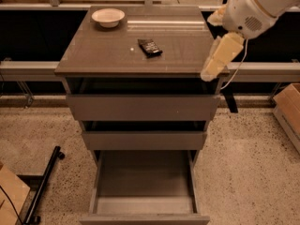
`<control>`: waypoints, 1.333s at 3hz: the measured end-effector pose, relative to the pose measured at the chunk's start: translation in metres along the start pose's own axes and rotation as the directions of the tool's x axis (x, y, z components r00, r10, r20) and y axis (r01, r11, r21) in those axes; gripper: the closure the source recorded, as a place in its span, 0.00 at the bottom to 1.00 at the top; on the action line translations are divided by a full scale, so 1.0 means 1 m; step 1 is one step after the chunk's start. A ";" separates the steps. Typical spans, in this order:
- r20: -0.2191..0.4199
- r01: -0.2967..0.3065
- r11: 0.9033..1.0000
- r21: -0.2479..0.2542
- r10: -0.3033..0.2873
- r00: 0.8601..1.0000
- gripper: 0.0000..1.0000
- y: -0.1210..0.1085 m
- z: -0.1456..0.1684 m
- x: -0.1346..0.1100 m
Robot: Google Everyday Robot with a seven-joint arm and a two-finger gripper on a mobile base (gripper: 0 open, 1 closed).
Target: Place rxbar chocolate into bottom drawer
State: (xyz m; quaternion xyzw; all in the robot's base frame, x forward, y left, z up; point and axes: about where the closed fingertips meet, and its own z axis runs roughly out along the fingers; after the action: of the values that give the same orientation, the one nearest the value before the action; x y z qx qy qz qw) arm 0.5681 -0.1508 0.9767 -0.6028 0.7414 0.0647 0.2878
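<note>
The rxbar chocolate (150, 47), a small black bar, lies flat on the cabinet top (103, 55), near its middle. The bottom drawer (145, 182) is pulled wide open below, and its flat floor shows nothing in it. My gripper (216, 57), cream-coloured, hangs from the white arm (253, 8) over the cabinet's right front corner, to the right of the bar and apart from it. It holds nothing that I can see.
A white bowl (108, 17) sits at the back left of the cabinet top. The top drawer (143, 107) and middle drawer (144, 139) stand slightly out. A cardboard box (288, 107) is on the floor at right, a black pole (44, 184) at left.
</note>
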 end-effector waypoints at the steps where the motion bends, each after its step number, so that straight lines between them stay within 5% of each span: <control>1: 0.031 0.009 1.000 0.025 -0.010 0.999 0.00 -0.017 -0.003 -0.012; 2: 0.032 0.004 1.000 0.024 -0.005 0.999 0.00 -0.017 -0.002 -0.011; 3: 0.075 -0.071 0.996 0.045 0.067 0.995 0.00 -0.026 0.020 -0.011; 4: 0.142 -0.164 0.985 0.057 0.154 0.978 0.00 -0.061 0.069 -0.019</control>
State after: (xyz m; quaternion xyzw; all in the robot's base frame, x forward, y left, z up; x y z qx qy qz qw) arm 0.6507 -0.1198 0.9446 -0.5254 0.7675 0.1032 0.3525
